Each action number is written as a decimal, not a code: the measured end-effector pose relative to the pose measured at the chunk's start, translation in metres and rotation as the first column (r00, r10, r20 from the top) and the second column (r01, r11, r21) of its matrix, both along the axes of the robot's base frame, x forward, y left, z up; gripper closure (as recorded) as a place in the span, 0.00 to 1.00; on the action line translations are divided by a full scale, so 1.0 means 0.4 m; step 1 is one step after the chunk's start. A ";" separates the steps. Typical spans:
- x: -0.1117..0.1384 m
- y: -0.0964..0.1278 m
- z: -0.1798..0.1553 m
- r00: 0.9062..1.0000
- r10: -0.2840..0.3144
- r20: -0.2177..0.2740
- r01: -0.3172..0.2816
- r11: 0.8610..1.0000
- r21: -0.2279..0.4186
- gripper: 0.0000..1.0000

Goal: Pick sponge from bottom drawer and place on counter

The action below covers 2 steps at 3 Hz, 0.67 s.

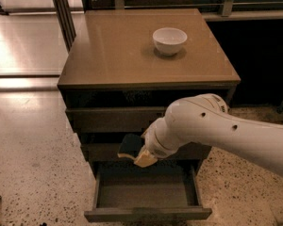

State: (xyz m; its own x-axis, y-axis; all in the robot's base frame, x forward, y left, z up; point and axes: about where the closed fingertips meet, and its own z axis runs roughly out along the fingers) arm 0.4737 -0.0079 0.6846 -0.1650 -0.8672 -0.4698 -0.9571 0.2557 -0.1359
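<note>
The sponge (130, 146), dark blue-black with a yellow edge, is held in my gripper (137, 155) in front of the middle drawer, above the open bottom drawer (146, 192). The pale yellow fingers (145, 158) are shut on the sponge. The bottom drawer is pulled out and its dull brown floor shows nothing in it. The counter (118, 51) is the tan top slab of the cabinet, well above the gripper. My white arm reaches in from the right.
A white bowl (170, 40) stands on the counter at the back right. The two upper drawers (113, 119) are closed. Speckled floor lies to the left and right of the cabinet. A dark metal post (61, 8) stands at the back left.
</note>
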 end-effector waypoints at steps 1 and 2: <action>0.020 -0.012 0.023 0.999 -0.006 -0.047 0.010 0.995 0.095 1.00; 0.089 -0.019 0.152 0.997 -0.005 -0.083 0.021 0.982 0.189 1.00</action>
State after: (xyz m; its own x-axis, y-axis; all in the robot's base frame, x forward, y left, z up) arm 0.5092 -0.0157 0.7456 -0.2204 -0.7611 -0.6101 -0.9594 0.2819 -0.0051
